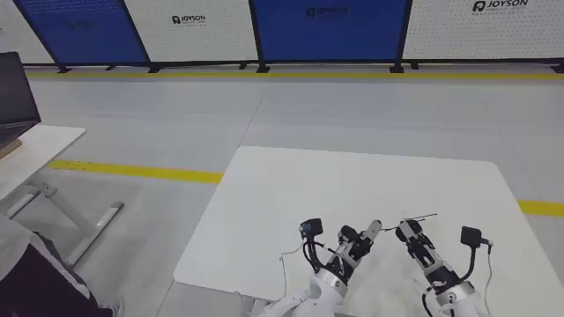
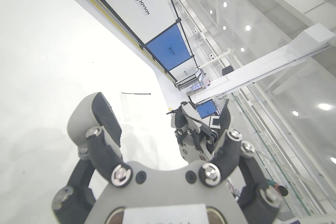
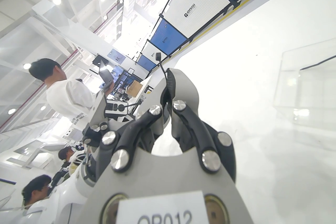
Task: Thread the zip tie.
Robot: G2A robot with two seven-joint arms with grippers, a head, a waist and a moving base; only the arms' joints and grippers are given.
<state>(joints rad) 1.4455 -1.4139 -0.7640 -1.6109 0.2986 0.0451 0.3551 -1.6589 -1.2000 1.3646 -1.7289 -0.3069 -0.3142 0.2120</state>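
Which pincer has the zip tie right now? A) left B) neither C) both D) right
D: in its own wrist view the right pincer is shut on the zip tie, whose head sticks out past the fingertips, while the left pincer is open with nothing held between its pads.
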